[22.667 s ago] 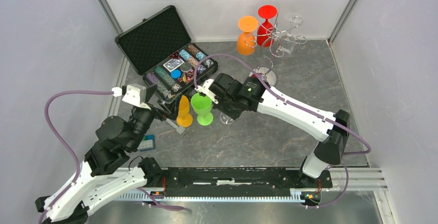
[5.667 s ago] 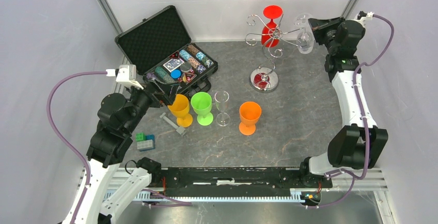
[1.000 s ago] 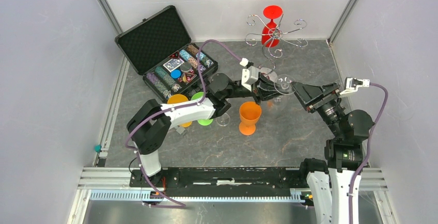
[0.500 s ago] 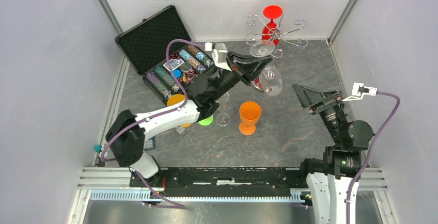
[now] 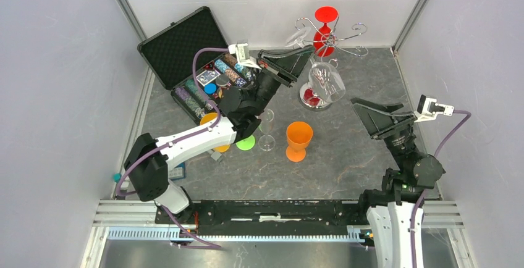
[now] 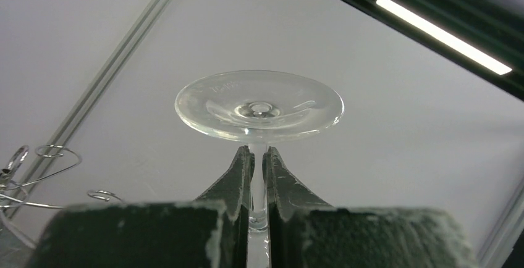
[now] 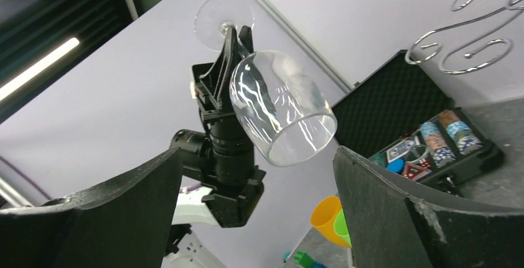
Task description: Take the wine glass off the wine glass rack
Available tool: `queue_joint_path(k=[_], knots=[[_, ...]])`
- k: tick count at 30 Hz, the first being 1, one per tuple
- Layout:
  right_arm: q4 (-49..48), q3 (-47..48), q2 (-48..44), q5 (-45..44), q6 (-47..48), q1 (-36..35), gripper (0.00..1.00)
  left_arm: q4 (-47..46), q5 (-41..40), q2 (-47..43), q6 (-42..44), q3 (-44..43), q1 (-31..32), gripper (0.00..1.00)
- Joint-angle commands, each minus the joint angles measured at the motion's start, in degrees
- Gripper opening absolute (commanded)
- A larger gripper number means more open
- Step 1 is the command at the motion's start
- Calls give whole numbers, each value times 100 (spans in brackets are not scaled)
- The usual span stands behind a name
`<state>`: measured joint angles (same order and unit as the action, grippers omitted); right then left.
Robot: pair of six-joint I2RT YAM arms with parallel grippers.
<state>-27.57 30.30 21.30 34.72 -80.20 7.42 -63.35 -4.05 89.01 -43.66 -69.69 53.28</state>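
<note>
A clear wine glass (image 5: 326, 83) hangs tilted in the air in front of the wine glass rack (image 5: 338, 36), foot up and bowl down, apart from the rack's curled arms. My left gripper (image 5: 304, 53) is shut on its thin stem (image 6: 258, 181), just under the round foot (image 6: 259, 104). In the right wrist view the bowl (image 7: 281, 113) faces my right gripper (image 7: 258, 154), which stands wide open with nothing between its fingers, to the right of the glass (image 5: 366, 118). A red glass (image 5: 324, 24) hangs on the rack above its shiny base (image 5: 315, 95).
An open black case (image 5: 198, 64) of poker chips lies at the back left. An orange cup (image 5: 298, 138), a green one (image 5: 245, 141), a yellow one (image 5: 210, 120) and another clear glass (image 5: 267, 129) stand mid-table. Walls close in on both sides.
My left gripper has carried the clear glass up and back toward the rack, away from my right gripper. The right gripper has opened wide and drawn back slightly.
</note>
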Motion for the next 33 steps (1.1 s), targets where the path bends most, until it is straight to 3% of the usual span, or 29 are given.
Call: queue_joint_path(k=[1,4,11,20,23,26,33], knots=[[-823,196,243,267,-643,-21,94,-694,-219,177,-707,-392,33,2],[-1095,213,320,277,-832,-21,91,-949,-115,329,-776,-490,46,2],[-1558,420,571,405,-1084,-21,70,-1580,36,662,-700,-632,125,2],[-1391,553,881,429,-846,-28,66,-1904,143,800,-544,-757,189,2],[-1627,542,983,363,-870,-30,62,-1900,181,802,-515,-758,192,2],[-2458,424,1062,161,-1106,-56,52,-2056,46,863,-635,-720,192,2],[-2846,490,1152,-55,-1248,-116,50,-2587,-27,917,-618,-707,200,2]])
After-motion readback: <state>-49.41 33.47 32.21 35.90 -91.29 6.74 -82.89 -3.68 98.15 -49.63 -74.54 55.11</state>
